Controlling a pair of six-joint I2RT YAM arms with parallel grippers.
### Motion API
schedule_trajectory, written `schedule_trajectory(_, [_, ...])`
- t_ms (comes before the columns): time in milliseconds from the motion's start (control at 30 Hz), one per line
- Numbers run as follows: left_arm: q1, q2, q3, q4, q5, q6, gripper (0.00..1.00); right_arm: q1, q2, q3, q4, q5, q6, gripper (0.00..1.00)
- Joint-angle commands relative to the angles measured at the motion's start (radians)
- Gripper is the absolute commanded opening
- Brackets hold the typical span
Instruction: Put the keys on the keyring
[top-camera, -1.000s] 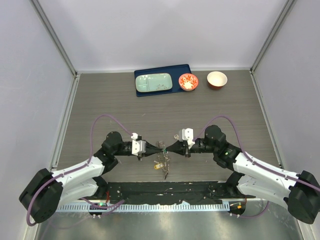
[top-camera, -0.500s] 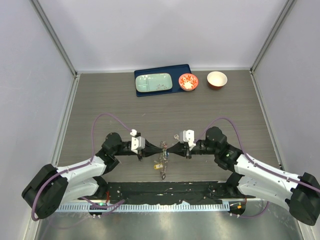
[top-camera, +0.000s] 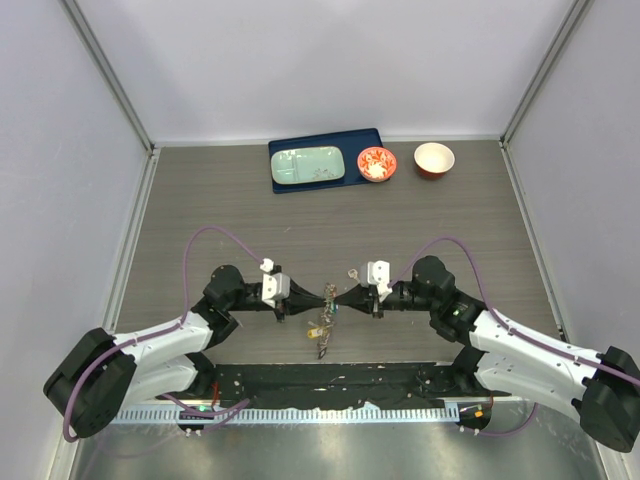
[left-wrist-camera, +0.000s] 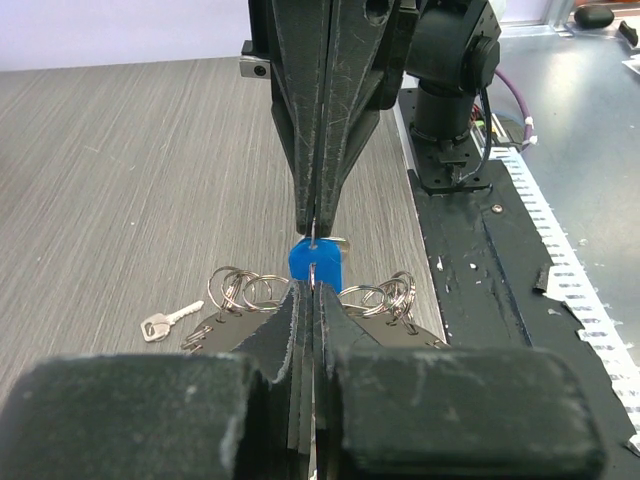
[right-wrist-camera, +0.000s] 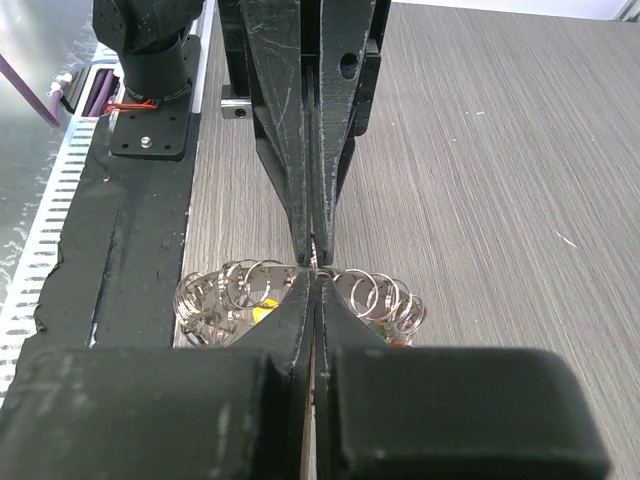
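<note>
Top view: the left gripper (top-camera: 322, 297) and right gripper (top-camera: 338, 297) are met tip to tip over the near middle of the table (top-camera: 200, 200). Against the picture of a second ago, the meeting point is noted in the same place. The bunch of keys (top-camera: 321, 332) is drawn into a narrower, straighter string just below the tips. Over the last half second almost no movement is recorded.

Jaws: both pairs are pressed together to a hairline. In the left wrist view a thin silver wire is pinched at the right gripper's tip, and a blue-headed key (left-wrist-camera: 315, 262) sits directly between the two tips. Whether the wire belongs to a ring or a key cannot be told.

Small split rings (left-wrist-camera: 243, 289) are fanned to either side of the blue head. A yellow key head (right-wrist-camera: 265, 312) is glimpsed beneath them. One loose silver key (left-wrist-camera: 166, 322) lies apart on the far side, untouched.

The keyring cannot be picked out with certainty within the tangle.

Judgement: the settling is read as a threading attempt in hand, with the work steadied from both sides. Nothing shows it completed, and the loose key is taken as remaining work.
</note>
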Motion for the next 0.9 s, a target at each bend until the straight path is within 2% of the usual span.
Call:
schedule_trajectory(0, [0.007, -0.003, 0.019, 0.088, 0.034, -0.002, 0.0, 0.005, 0.003, 0.006, 0.073, 0.015, 0.006, 0.01])
schedule_trajectory(867, [0.007, 0.018, 0.041, 0.108, 0.054, -0.04, 0.0, 0.005, 0.026, 0.012, 0.077, -0.046, 0.006, 0.01])
